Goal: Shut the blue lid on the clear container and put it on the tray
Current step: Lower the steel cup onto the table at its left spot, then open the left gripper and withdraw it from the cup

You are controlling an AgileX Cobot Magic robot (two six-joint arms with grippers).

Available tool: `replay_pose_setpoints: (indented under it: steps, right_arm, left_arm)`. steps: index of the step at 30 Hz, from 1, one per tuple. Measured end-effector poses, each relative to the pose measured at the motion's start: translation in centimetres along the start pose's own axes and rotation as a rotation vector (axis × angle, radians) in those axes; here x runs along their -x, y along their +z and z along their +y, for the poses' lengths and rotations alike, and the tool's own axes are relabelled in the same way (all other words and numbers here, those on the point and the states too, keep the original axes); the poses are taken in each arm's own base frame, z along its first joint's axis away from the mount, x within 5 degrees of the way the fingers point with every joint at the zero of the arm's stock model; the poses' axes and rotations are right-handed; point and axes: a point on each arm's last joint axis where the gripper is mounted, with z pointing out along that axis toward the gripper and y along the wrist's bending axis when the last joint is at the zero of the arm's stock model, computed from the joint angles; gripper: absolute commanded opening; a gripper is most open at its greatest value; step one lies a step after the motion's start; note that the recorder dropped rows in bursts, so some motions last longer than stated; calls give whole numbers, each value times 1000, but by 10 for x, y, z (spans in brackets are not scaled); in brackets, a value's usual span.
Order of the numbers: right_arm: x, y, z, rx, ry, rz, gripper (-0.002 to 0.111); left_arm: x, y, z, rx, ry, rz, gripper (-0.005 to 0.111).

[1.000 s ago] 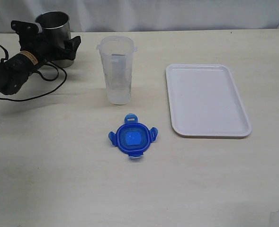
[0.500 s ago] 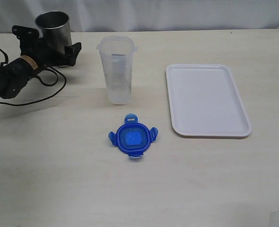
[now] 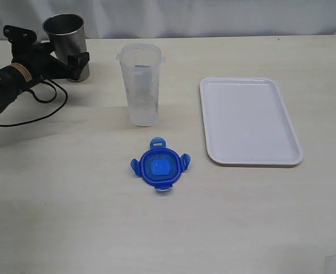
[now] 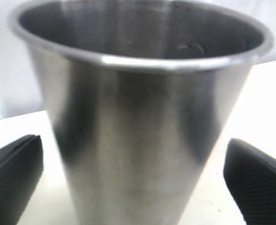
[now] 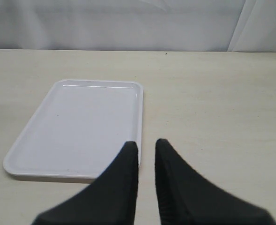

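Tabletop (image 3: 71,217) is shared by all the things. Nearest, the blue lid (image 3: 160,166) is laid flat with its four flaps spread, touching nothing. From it, the clear container (image 3: 141,85) is found at 11 o'clock, upright and uncapped, and the white tray (image 3: 249,120) at 2 o'clock, lying flat and apart from both. Farthest, at 10 o'clock from the container, a steel cup (image 3: 65,34) is stood upright. The left gripper (image 4: 135,180) is spread wide, one finger on each side of the cup, with gaps seen between. The right gripper (image 5: 146,154), seen only from its wrist, is drawn narrow, nothing held, well above the table.
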Motion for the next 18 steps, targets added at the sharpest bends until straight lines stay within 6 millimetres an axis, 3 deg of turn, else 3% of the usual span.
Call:
replay_pose_setpoints:
  steps: [5,12,18]
  right_arm:
    - [0,0,0,0,0,0,14]
    - [0,0,0,0,0,0,14]
    - [0,0,0,0,0,0,14]
  left_arm:
    - [-4,-16,3,10,-25,3,97]
    - [-22,-33,-6,1,-30,64,97]
    - [-8,-52,-14,7,-25,63,97]
